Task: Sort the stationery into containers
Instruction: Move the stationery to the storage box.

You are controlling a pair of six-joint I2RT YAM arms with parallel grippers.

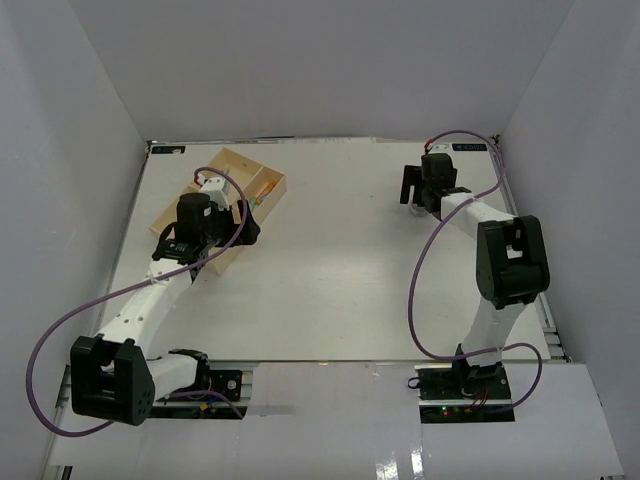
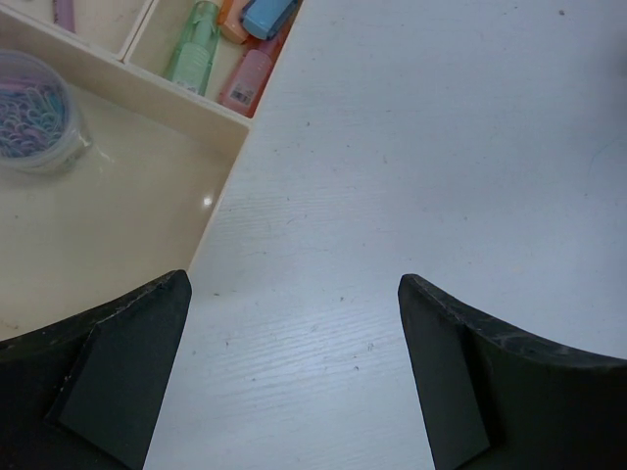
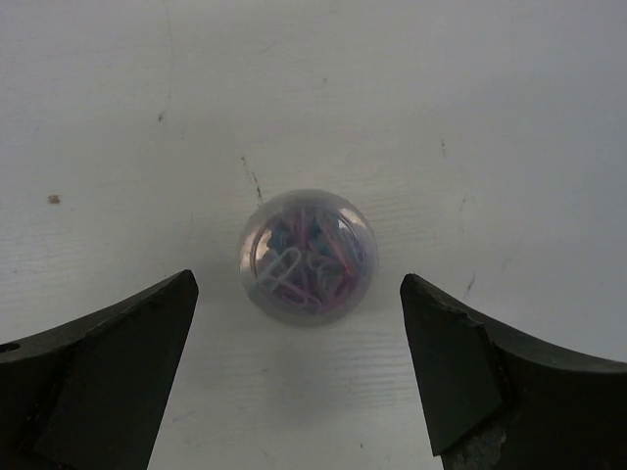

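The left claw (image 2: 294, 294) hangs with its fingers spread and nothing between them, above bare white counter (image 2: 441, 147) beside the corner of the cream tray (image 2: 147, 90). Just ahead and to its left, a round clear jar of coloured paper clips (image 2: 34, 113) sits in the tray's large compartment. Farther on, past a low divider, a green marker (image 2: 193, 44), a pink marker (image 2: 247, 78), an orange marker (image 2: 232, 20) and a blue marker (image 2: 267, 15) lie together in a smaller compartment, with a sliver of pink pen (image 2: 64, 12) showing in the next one over. Across the counter, well apart from the tray, the right claw (image 3: 299, 279) is also spread wide and grips nothing. A second jar of paper clips (image 3: 307, 257) stands on the counter just ahead of it, centred in the gap and clear of both fingers. The sorting looks nearly finished. As far as the views show, this jar is the one loose piece to be picked up and carried to the tray.
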